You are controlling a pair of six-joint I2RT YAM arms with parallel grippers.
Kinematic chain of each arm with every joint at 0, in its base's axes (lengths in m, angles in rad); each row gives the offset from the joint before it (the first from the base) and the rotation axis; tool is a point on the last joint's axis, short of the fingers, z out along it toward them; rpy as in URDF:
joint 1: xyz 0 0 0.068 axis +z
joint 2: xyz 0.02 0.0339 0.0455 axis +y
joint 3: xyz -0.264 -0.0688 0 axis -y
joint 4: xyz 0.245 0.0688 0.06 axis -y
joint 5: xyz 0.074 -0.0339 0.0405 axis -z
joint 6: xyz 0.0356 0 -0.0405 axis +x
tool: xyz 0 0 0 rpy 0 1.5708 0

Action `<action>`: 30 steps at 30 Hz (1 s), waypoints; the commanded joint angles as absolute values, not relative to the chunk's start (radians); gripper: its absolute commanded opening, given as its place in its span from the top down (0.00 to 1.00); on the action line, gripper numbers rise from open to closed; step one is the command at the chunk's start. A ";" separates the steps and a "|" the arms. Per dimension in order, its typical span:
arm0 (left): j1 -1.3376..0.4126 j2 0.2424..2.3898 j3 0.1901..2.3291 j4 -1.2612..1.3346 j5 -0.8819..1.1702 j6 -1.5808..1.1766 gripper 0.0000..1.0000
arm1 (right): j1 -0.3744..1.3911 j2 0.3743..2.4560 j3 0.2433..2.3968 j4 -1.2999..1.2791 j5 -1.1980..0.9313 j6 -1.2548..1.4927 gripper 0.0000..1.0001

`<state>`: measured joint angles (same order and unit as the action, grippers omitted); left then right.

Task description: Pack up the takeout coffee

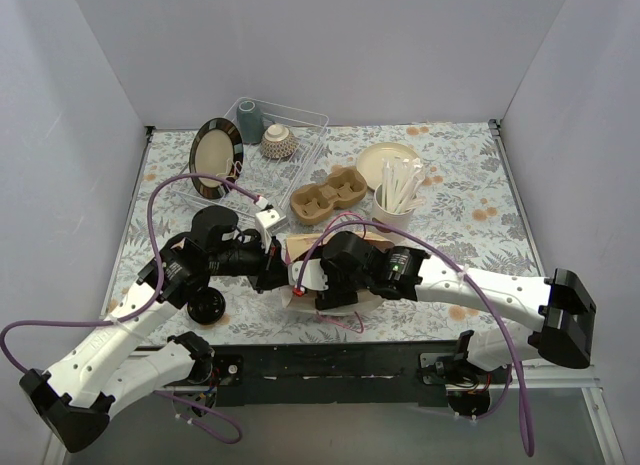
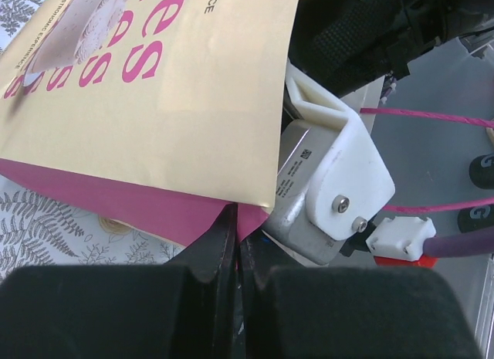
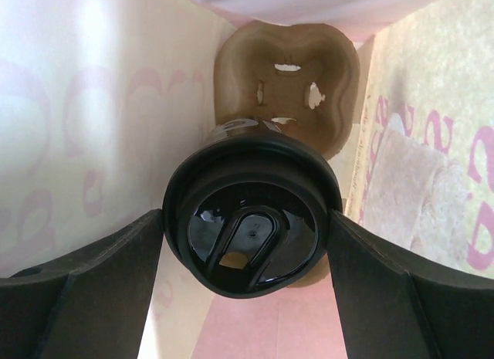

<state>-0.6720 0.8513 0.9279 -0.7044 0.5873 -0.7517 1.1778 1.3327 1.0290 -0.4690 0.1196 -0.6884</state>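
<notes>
**Operator:** State of the left gripper (image 2: pixel 234 220)?

**Technician:** Fully closed. Its fingers pinch the pink edge of the gold paper bag (image 2: pixel 154 120), at bottom centre of the left wrist view.

**Operator:** State of the right gripper (image 3: pixel 245 220)?

**Technician:** Spread wide, with one finger against each side of the black lid of a coffee cup (image 3: pixel 251 251). The cup is gripped between them.

**Operator:** Location of the cup?

**Technician:** Inside the bag, at centre of the right wrist view, lid facing the camera. A brown moulded carrier (image 3: pixel 285 73) lies beyond it at upper centre, between the bag walls. Whether the cup is seated in it cannot be determined.

**Operator:** Overhead view?

**Technician:** Both wrists meet at the bag, mid-frame. A second carrier (image 1: pixel 328 195) sits on the table just above them. A loose black lid (image 1: pixel 208 307) lies at lower left.
</notes>
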 commanded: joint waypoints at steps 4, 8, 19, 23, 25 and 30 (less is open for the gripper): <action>-0.686 0.831 0.934 -0.698 0.678 -0.788 1.00 | 1.166 1.296 1.019 -0.420 0.253 -0.684 0.42; -0.686 0.841 0.940 -0.715 0.667 -0.779 1.00 | 1.164 1.244 1.034 -0.463 0.206 -0.704 0.41; -0.686 0.839 0.931 -0.716 0.669 -0.753 1.00 | 1.146 1.160 1.009 -0.591 0.204 -0.779 0.41; -0.686 0.841 0.927 -0.706 0.672 -0.755 1.00 | 1.121 1.173 1.016 -0.589 0.187 -0.781 0.41; -0.686 0.838 0.925 -0.701 0.673 -0.762 1.00 | 1.118 1.175 1.006 -0.575 0.183 -0.781 0.41; -0.686 0.838 0.925 -0.704 0.676 -0.758 1.00 | 1.103 1.186 0.983 -0.548 0.167 -0.787 0.41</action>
